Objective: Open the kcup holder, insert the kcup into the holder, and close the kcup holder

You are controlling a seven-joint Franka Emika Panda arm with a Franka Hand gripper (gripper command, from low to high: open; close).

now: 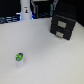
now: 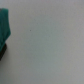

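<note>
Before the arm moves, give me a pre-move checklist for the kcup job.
1. kcup in sight on the white table: ok.
2. kcup holder in sight: ok.
3. Both holder panels shut, nothing opened yet: ok as a start.
4. Nothing lying between kcup and holder: ok.
5. Gripper open or shut: open; wrist view shows only a teal edge and bare table.
6. Kcup upright: cannot tell, too blurred.

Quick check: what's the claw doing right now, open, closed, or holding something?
Claw: open; its fingertips show apart in the exterior view. The kcup sits alone on the table.
</note>
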